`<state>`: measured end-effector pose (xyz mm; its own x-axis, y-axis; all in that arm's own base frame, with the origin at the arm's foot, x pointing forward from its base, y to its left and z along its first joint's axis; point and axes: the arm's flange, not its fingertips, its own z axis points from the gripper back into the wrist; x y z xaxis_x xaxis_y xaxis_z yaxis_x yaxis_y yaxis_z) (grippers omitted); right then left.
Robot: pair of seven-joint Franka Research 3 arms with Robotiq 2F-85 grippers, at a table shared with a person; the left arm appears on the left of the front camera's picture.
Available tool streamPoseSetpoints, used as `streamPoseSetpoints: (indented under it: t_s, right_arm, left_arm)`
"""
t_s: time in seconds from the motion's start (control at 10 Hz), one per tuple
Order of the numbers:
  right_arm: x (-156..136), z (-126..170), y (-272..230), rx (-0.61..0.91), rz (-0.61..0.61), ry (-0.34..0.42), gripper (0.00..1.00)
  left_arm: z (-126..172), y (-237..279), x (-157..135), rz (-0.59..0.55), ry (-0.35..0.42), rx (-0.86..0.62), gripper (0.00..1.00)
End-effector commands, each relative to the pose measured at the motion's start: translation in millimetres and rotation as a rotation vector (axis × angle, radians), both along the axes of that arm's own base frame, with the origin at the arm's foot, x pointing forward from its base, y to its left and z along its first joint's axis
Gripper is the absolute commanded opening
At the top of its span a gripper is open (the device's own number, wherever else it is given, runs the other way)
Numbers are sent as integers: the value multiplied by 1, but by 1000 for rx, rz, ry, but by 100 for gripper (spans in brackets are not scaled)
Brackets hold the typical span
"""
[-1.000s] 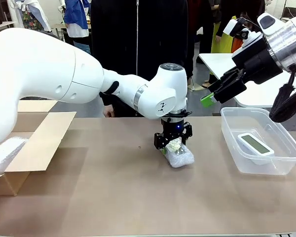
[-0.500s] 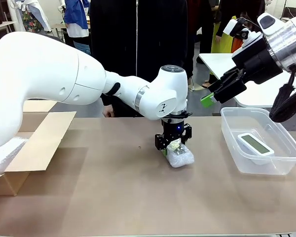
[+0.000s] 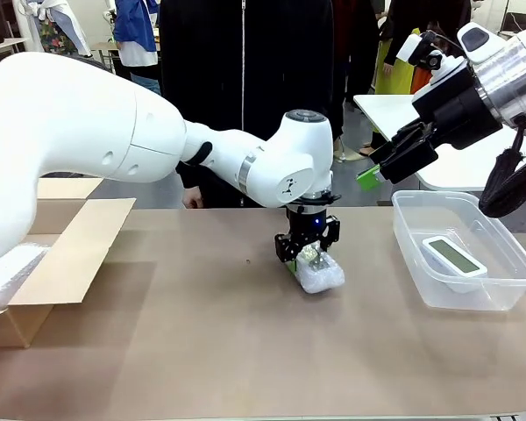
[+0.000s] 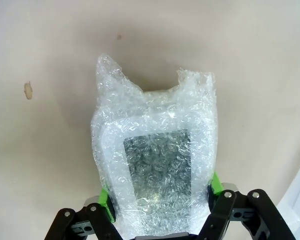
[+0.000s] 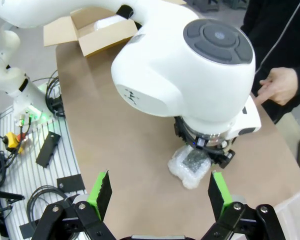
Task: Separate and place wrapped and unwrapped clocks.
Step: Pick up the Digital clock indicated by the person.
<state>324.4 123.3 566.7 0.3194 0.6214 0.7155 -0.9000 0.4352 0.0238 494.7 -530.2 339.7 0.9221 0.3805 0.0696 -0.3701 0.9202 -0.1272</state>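
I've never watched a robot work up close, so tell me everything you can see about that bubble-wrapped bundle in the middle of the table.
The wrapped clock is a small rectangular block swathed in crinkly whitish bubble wrap, with a white body and dark screen showing through it. It lies flat on the brown table, its loose wrap ends bunched at the end away from the wrist. The left hand comes straight down on it, green pads pressed against its two long sides.

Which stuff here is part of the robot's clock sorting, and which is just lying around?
For the job:
- wrapped clock gripped by the left gripper
- wrapped clock in the cardboard box
- bare clock in the clear tub

Just lying about:
- cables beside the table
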Motion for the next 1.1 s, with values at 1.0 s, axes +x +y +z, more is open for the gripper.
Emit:
streamPoseSetpoints:
  t_s: [1.0]
  right_arm:
    - [1,-1,0,16,8,5,100]
  left_arm:
    - [224,164,-80,-342,-288,-20,40]
